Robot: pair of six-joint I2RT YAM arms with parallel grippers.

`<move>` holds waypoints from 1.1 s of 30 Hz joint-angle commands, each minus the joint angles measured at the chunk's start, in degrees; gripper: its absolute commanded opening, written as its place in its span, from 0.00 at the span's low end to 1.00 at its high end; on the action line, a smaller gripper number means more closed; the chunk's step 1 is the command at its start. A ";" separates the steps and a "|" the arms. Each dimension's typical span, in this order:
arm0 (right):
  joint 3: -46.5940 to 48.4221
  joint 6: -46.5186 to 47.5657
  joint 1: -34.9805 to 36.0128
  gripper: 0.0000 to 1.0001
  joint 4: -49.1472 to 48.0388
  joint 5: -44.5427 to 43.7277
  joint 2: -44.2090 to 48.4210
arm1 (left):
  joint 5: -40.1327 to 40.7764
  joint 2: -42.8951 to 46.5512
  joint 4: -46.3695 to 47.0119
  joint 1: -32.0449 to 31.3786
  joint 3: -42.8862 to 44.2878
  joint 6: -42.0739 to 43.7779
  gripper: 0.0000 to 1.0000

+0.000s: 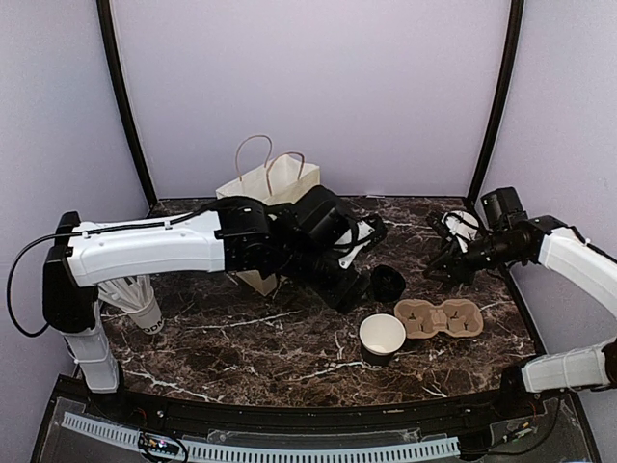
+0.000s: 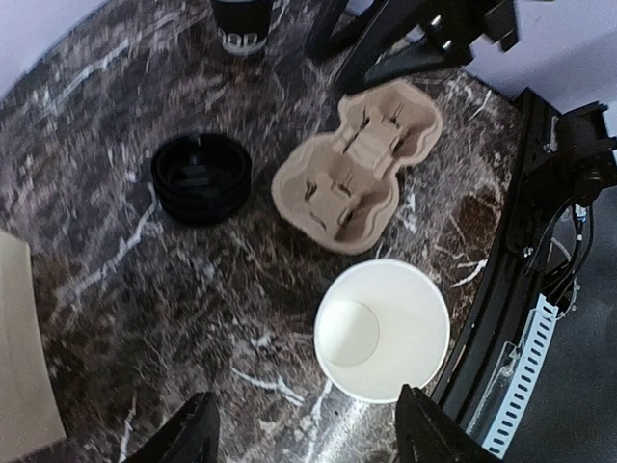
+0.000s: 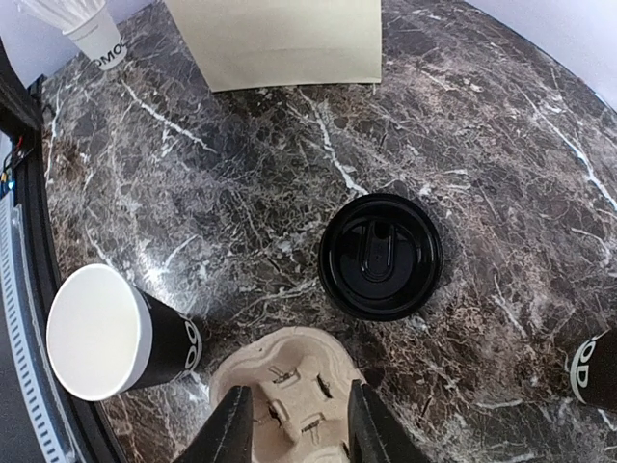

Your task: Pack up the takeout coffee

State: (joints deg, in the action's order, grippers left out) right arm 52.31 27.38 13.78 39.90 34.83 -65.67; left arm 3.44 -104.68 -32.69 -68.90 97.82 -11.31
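Note:
An open-topped paper cup [image 1: 383, 336] [image 2: 383, 328] [image 3: 106, 333], black outside and white inside, stands without a lid near the front edge. The tan two-hole pulp tray [image 1: 439, 318] [image 2: 359, 164] [image 3: 289, 395] lies empty just right of it. A stack of black lids [image 1: 388, 282] [image 2: 201, 178] [image 3: 381, 256] sits behind them. A second black cup [image 2: 241, 24] [image 3: 598, 367] shows only in part at the wrist views' edges. My left gripper [image 2: 308, 434] is open above the table, with the cup just ahead of its right finger. My right gripper [image 1: 448, 260] [image 3: 301, 429] hangs open over the tray, holding nothing.
A cream handled paper bag [image 1: 270, 188] [image 3: 280, 39] stands at the back, partly behind the left arm. At the left sits a white cup of paper-wrapped sticks [image 1: 135, 299] [image 3: 87, 24]. The table's black front rail [image 2: 511, 289] runs close beside the open cup.

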 commanded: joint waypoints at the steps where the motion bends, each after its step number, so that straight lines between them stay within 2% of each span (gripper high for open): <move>1: -3.30 -9.44 0.11 0.36 -20.32 2.20 6.55 | -2.58 -4.02 -9.77 -0.18 4.36 -12.13 0.66; 5: -7.49 -9.13 0.06 0.37 -23.45 5.33 7.94 | -5.89 -7.11 -11.50 -0.18 7.61 -15.07 0.62; 8: -9.07 -7.76 0.16 0.38 -23.50 3.04 9.78 | -7.52 -10.49 -13.16 -0.18 10.88 -15.86 0.58; 13: -10.08 -7.68 0.15 0.39 -23.67 2.04 10.99 | -6.25 -16.07 -18.14 -0.18 16.81 -15.28 0.52; 22: -10.99 -6.60 0.12 0.39 -24.30 0.34 10.95 | -2.36 -19.50 -19.81 -0.18 19.32 -13.90 0.40; 24: -11.09 -6.25 0.12 0.39 -24.15 0.05 10.77 | -2.51 -19.81 -19.49 -0.18 19.34 -13.17 0.35; 26: -11.09 -5.89 0.05 0.39 -24.10 -0.46 10.48 | -3.06 -20.29 -19.26 -0.11 19.63 -12.52 0.27; 27: -11.09 -5.80 0.09 0.39 -24.13 -0.77 10.33 | -3.21 -20.65 -19.41 -0.10 20.07 -12.09 0.18; 29: -10.98 -5.91 0.11 0.39 -24.18 -1.34 9.96 | -3.13 -21.01 -19.80 -0.09 20.79 -11.41 0.11; 32: -10.65 -7.02 -0.05 0.39 -24.27 -1.33 9.96 | -1.59 -20.89 -22.24 -0.09 22.47 -10.91 0.00; 33: -10.73 -6.98 -0.11 0.39 -24.29 -1.18 9.98 | -1.33 -20.64 -23.52 -0.09 22.93 -10.86 0.00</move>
State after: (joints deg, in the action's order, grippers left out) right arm 41.76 20.86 13.82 17.93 34.06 -55.70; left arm 0.23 -125.80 -51.33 -68.90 117.62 -23.44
